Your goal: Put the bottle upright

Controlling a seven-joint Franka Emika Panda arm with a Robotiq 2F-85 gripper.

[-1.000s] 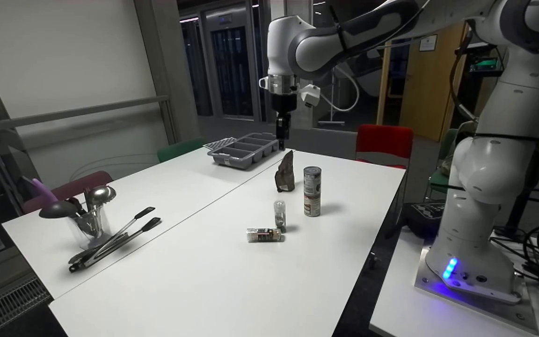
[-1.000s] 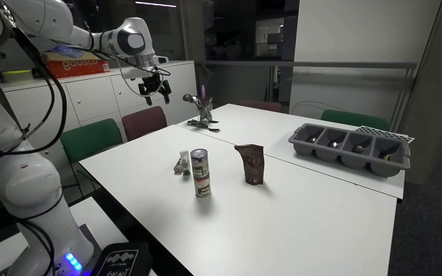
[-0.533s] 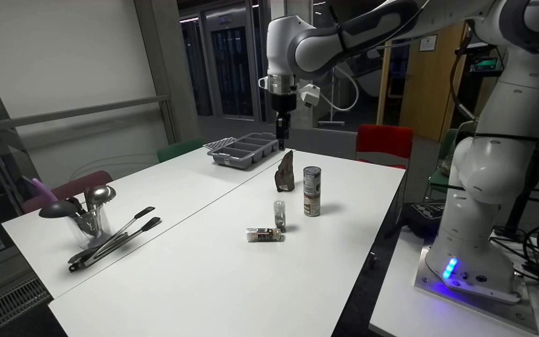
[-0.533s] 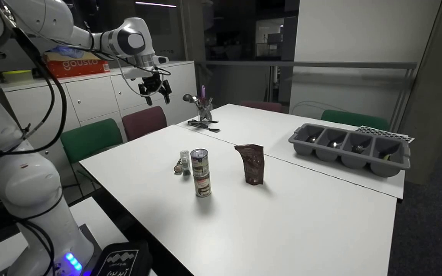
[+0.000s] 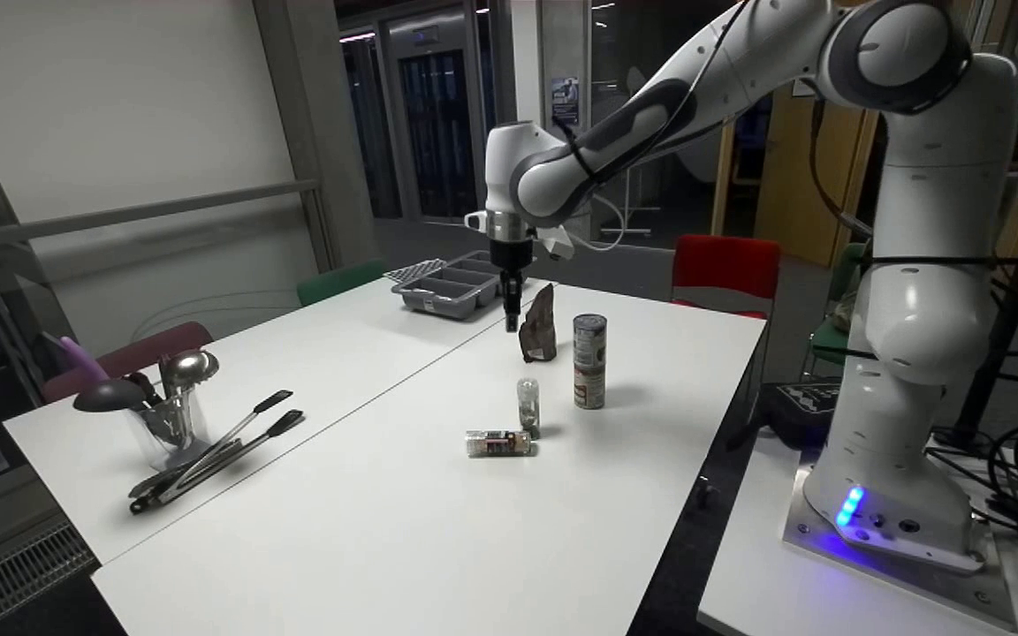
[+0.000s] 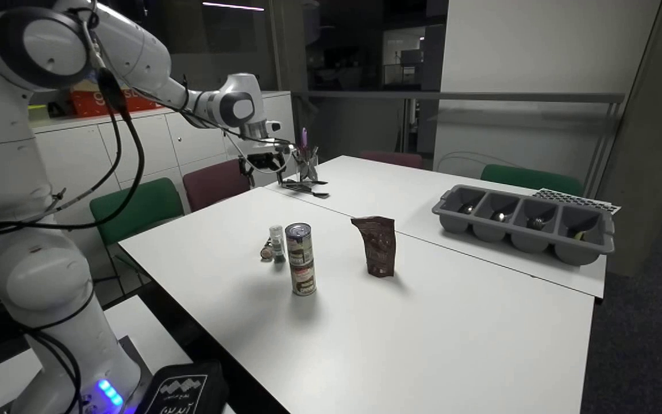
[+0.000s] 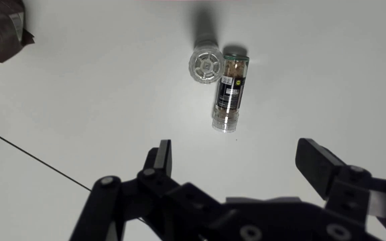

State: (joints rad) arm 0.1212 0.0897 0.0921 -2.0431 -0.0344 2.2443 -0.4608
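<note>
A small clear bottle (image 5: pixel 497 442) with a black label lies on its side on the white table. In the wrist view the lying bottle (image 7: pixel 230 90) shows brown contents, a clear cap towards my gripper and a green-rimmed far end. In an exterior view the bottle (image 6: pixel 266 251) is partly hidden behind a similar clear bottle (image 6: pixel 277 241) that stands upright. The upright bottle (image 7: pixel 206 65) is close beside it; I cannot tell if they touch. My gripper (image 7: pixel 234 144) is open and empty. In both exterior views the gripper (image 5: pixel 512 325) (image 6: pixel 264 179) hangs above the table, apart from both bottles.
A stack of two cans (image 5: pixel 589 362) stands near the upright bottle. A brown pouch (image 6: pixel 380 247) stands farther along the table. A grey compartment tray (image 6: pixel 523 227) lies beyond it. Tongs (image 5: pixel 217 459) and a glass of utensils (image 5: pixel 175 428) are on the opposite side.
The arm has reached out and down, so my gripper is lower above the table: slightly left in an exterior view, rightward in an exterior view. The bottles and other objects have not moved.
</note>
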